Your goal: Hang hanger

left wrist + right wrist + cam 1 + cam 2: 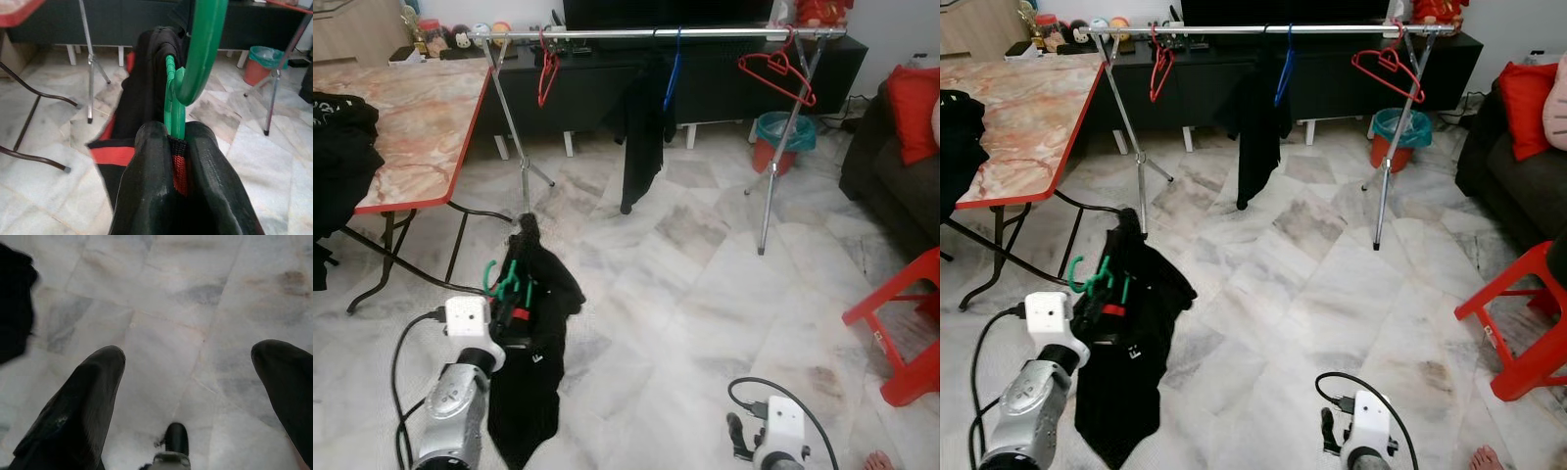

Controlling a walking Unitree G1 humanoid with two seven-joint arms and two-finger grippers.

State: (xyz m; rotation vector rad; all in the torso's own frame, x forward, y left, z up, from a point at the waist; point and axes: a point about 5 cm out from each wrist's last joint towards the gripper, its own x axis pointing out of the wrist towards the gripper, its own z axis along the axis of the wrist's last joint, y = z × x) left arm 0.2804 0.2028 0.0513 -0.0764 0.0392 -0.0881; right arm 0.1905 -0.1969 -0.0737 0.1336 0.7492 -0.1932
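Near left, my left gripper (176, 147) is clamped tight on the green plastic hanger (504, 279) carrying a black garment (533, 362). The silver metal clothes rail (656, 34) is far ahead. My right gripper (188, 382) hangs low, fingers spread wide.

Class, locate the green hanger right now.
The green hanger is gripped in the left claw, low on the robot's left, carrying a black garment, short of the rail.

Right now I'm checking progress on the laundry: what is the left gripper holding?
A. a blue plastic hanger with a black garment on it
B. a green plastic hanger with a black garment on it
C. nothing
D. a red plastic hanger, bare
B: the left gripper is shut on the green plastic hanger, with the black garment draped from it.
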